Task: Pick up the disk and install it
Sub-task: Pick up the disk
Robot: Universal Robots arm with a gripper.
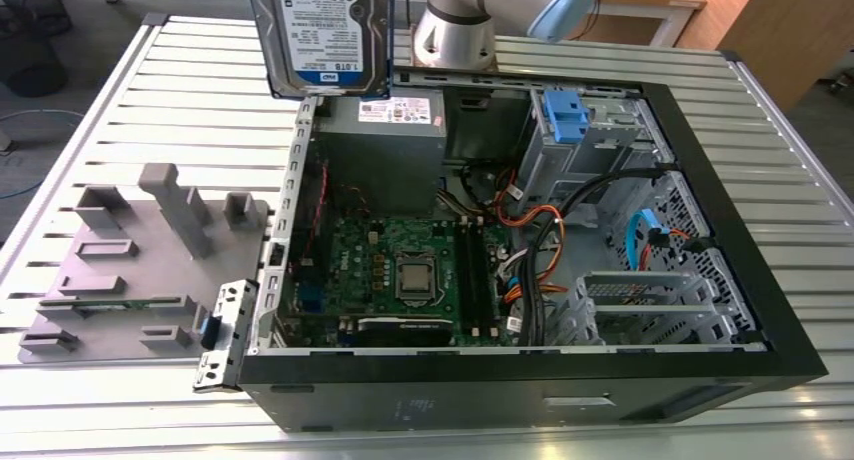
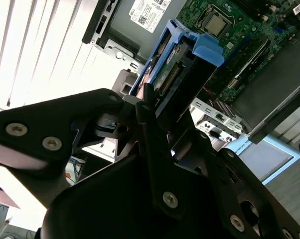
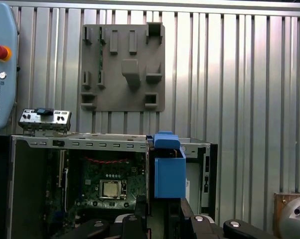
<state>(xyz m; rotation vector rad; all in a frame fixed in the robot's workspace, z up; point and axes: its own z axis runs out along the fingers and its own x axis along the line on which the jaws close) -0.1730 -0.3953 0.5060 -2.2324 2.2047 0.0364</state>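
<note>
The fingers [image 2: 151,119] of the gripper [image 2: 160,99] are clamped on the disk [image 1: 327,35], which in the exterior view hangs on edge in the air, label facing the camera, above the far corner of the open computer case [image 1: 747,310] and just over the grey power-supply box [image 1: 380,140]; in the second wrist view its blue bracket [image 2: 205,47] juts out beyond the black gripper links, and in the first wrist view the same bracket [image 3: 170,177] stands over the case opening; so the pick-up looks done, while the installing is not, for the disk touches nothing in the case and sits in no bay; the grey fixture plate [image 1: 134,260] on the slatted table [image 1: 174,80], at the exterior view's left of the case, lies apart from the disk; inside the case lie the green motherboard [image 1: 400,270], a tall metal cage with a blue clip [image 1: 567,115] at the far side and a lower metal cage [image 1: 641,300] towards the exterior view's right; a bundle of black and orange cables [image 1: 561,240] loops between the motherboard and those cages and, I judge, is what most crowds the way in, along with the power-supply box right under the disk; a teach pendant [image 3: 3,64] hangs at the table's edge in the first wrist view, well apart from the work.
</note>
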